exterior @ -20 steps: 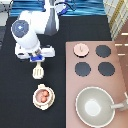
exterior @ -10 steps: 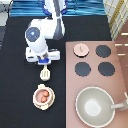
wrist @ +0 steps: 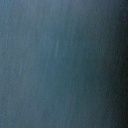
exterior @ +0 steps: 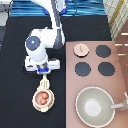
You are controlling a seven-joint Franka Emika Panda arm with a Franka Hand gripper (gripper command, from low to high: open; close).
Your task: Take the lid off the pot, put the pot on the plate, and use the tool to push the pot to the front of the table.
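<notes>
Exterior view: pot (exterior: 42, 98) sits on plate (exterior: 35, 102); tool (exterior: 44, 83) just above it, gripper (exterior: 44, 71) holding its handle; lid (exterior: 80, 49) on stove (exterior: 120, 65).

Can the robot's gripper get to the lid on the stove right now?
Probably yes. The lid lies bare on the stove, nothing over it. The gripper holds the tool.

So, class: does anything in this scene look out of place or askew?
Only one thing: the lid lies on the stove, over a burner spot, away from its pot. The pot sits squarely on the plate. The gripper holds the tool, its head at the pot's edge.
</notes>
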